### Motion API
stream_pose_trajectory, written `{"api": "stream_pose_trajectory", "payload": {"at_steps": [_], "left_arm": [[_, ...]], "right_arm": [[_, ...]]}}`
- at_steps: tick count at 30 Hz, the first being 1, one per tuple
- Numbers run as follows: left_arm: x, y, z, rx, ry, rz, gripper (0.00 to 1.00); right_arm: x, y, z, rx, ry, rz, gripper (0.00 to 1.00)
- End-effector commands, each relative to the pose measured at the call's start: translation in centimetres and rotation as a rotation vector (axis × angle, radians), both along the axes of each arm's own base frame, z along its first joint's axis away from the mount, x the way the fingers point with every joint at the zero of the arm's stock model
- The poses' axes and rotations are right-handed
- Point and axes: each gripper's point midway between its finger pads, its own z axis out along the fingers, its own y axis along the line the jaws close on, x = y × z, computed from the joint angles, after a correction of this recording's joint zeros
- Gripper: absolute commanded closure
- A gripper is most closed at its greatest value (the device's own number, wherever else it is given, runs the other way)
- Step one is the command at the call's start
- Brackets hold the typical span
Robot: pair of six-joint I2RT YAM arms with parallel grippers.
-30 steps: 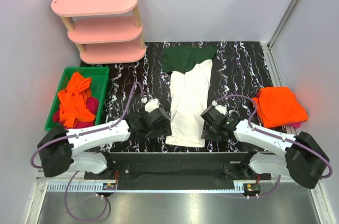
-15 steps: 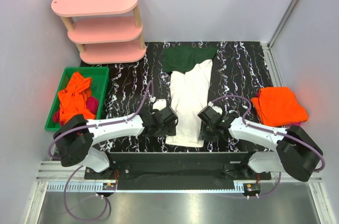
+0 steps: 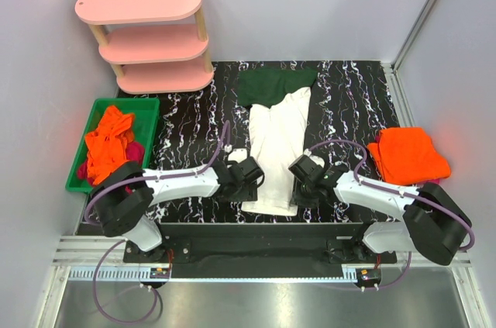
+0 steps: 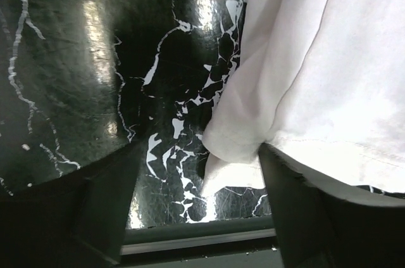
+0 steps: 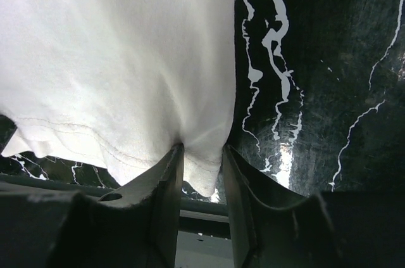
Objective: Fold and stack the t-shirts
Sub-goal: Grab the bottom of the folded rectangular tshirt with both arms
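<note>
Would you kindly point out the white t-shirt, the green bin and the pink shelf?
white t-shirt (image 3: 275,146): top view, middle of folded body
green bin (image 3: 143,111): top view, bare far-right inside corner
pink shelf (image 3: 139,2): top view, top board

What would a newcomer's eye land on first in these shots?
The long white t-shirt, dark green at its far end, lies down the middle of the black marble table. The right claw is closing on its near right corner, and the open left claw straddles its near left corner. Then colour: a folded orange shirt at the right edge, a green bin of orange and magenta cloth on the left, and a pink shelf far left.
</note>
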Motion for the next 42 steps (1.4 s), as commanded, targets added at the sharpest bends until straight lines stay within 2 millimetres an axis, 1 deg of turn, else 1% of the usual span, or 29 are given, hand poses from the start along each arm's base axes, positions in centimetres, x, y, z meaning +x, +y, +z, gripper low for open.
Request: {"api": "stream_pose_trajectory", "payload": {"at_steps": [1,3,4,7,14,20,22,23,24,26,27,28,33,37,41,42], "left_arm": [[-0.7,-0.8,-1.4,-0.029,0.050,-0.024,0.34],[-0.9,-1.0,-1.8,-0.041,0.061,-0.029,0.48],[-1.0,-1.0,-1.9,-0.040,0.065,-0.030,0.57],[-1.2,-1.1,-2.3,-0.040,0.079,-0.031,0.68],[-1.5,-0.9,-2.5,-0.044,0.091,-0.011,0.77],[-2.1,-0.4,-2.7,-0.043,0.108,-0.009,0.79],[-2.4,0.0,-3.0,-0.039,0.115,-0.002,0.79],[-2.5,0.1,-3.1,-0.038,0.119,-0.002,0.80],[-2.6,0.2,-3.1,-0.040,0.122,-0.002,0.86],[-2.8,0.3,-3.0,-0.043,0.124,-0.004,0.95],[-3.0,0.5,-3.1,-0.038,0.127,-0.004,1.00],[-3.0,0.5,-3.0,-0.042,0.122,-0.004,1.00],[-3.3,0.3,-2.2,-0.050,0.096,-0.025,1.00],[-3.6,0.0,-1.2,-0.068,0.072,-0.040,1.00],[-4.6,-0.4,-0.6,-0.091,0.072,-0.063,1.00],[-4.9,-0.1,-0.8,-0.085,0.075,-0.064,1.00]], "right_arm": [[-2.1,-2.2,-1.0,-0.086,0.064,-0.004,0.61],[-2.1,-2.3,-0.9,-0.087,0.062,-0.008,0.62],[-2.1,-2.2,-0.9,-0.087,0.062,-0.007,0.62],[-2.1,-2.3,-0.8,-0.090,0.062,-0.007,0.62],[-2.0,-2.3,-0.8,-0.092,0.060,-0.005,0.63],[-2.0,-2.4,-1.0,-0.101,0.064,-0.004,0.65],[-2.1,-2.4,-1.2,-0.106,0.071,-0.005,0.66],[-2.1,-2.4,-1.2,-0.107,0.070,-0.006,0.69],[-2.0,-2.4,-1.2,-0.106,0.072,-0.007,0.75],[-2.1,-2.5,-1.3,-0.110,0.072,-0.012,0.87],[-2.1,-2.5,-1.3,-0.109,0.070,-0.014,0.97],[-2.0,-2.5,-1.1,-0.106,0.062,-0.015,1.00],[-1.8,-2.6,-0.9,-0.103,0.051,-0.029,1.00],[-1.8,-2.7,-0.3,-0.088,0.033,-0.043,1.00],[-2.5,-3.1,0.0,-0.085,0.050,-0.053,1.00],[-2.7,-3.2,0.0,-0.083,0.054,-0.055,1.00]]}}
